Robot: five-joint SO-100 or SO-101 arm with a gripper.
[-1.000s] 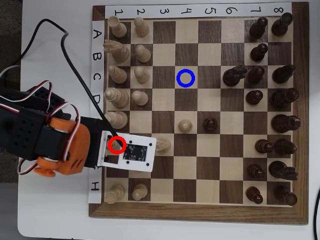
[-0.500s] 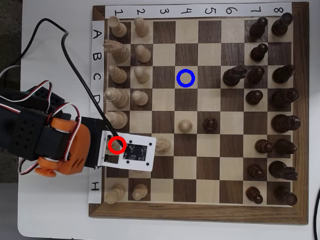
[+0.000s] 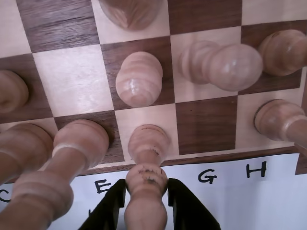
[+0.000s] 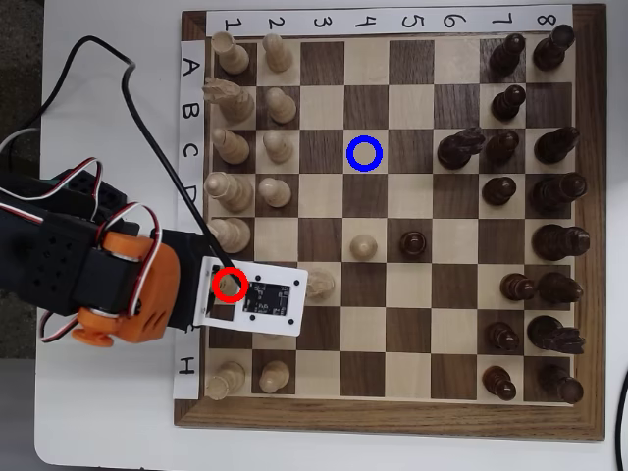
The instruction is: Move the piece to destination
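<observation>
1. Cream wooden piece (image 3: 146,191) is standing at the board's (image 4: 392,417) lettered edge, near F, with the gripper (image 3: 146,203) clamping its stem.
2. Grasping looks done; lifting comes next.
3. It is needing a clear rise over neighbouring pieces, then carrying to the blue ring (image 4: 365,154).

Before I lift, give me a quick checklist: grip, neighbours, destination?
1. The piece sits between the fingers: ok, they appear to touch both of its sides.
2. Piece off the board: not ok, its base rests on its square.
3. Neighbours: not ok, a tall pale piece stands close on the left in the wrist view.
4. The blue ring square is free: ok.
5. Height to clear the pale pawn near the route: cannot tell.
</observation>
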